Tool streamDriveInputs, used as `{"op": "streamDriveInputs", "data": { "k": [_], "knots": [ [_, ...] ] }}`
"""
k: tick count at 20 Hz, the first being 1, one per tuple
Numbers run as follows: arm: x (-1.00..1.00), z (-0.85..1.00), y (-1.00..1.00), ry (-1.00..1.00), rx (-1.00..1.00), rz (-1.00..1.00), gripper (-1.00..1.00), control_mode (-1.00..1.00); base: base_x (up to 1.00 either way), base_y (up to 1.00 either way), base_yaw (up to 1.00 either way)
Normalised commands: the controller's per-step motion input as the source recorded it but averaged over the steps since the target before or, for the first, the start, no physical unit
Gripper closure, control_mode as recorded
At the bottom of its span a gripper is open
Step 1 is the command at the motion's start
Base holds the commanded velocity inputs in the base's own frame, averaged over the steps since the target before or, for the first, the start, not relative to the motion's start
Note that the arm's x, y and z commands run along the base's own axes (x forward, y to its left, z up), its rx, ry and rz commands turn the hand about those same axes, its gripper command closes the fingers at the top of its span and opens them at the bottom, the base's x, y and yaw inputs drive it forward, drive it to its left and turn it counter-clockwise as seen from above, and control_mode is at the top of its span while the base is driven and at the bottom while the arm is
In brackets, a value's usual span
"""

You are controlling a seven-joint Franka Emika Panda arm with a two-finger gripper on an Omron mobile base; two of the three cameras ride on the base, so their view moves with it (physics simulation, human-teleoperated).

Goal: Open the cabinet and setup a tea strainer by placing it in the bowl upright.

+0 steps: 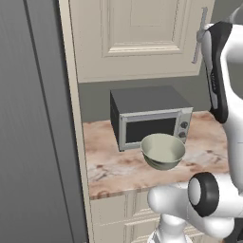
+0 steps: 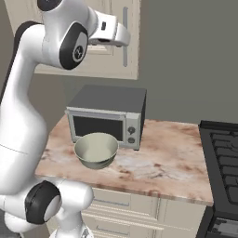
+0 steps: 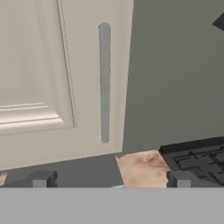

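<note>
no readable text, no labels, brands or numbers on any surface except a logo on the arm, microwave point(image 1: 152, 123) knobs unmarked

arm point(image 2: 18, 116): glossy white shells | joints: black round caps | end effector point(image 3: 109, 179): dark grey tips

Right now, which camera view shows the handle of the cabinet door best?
The hand view: the handle stands upright in full length, unobstructed, near the right edge of the closed cabinet door. In the left base view the arm partly covers it. In the right base view it is small, with the hand crossing in front.
</note>
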Motion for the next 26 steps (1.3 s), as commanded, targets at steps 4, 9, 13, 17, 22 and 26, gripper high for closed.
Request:
{"op": "streamDriveInputs", "data": {
  "k": [4, 9, 13, 17, 22, 26],
  "knots": [
    [0.56, -0.01, 0.0, 0.0, 0.06, 0.07, -1.0, -1.0, 0.0, 0.0, 0.0],
    [0.54, -0.05, -0.05, 0.0, 0.05, 0.11, -1.0, -1.0, 0.0, 0.0, 0.0],
    [0.35, 0.0, -0.25, 0.0, 0.02, 0.07, -1.0, -1.0, 0.0, 0.0, 0.0],
    [0.27, 0.0, -0.33, 0.0, 0.0, 0.04, -1.0, -1.0, 0.0, 0.0, 0.0],
    [0.11, -0.01, -0.05, 0.0, 0.0, 0.0, -1.0, -1.0, 0.0, 0.0, 0.0],
    [0.11, -0.17, 0.0, 0.0, 0.0, 0.0, -1.0, -1.0, 0.0, 0.0, 0.0]
  ]
}}
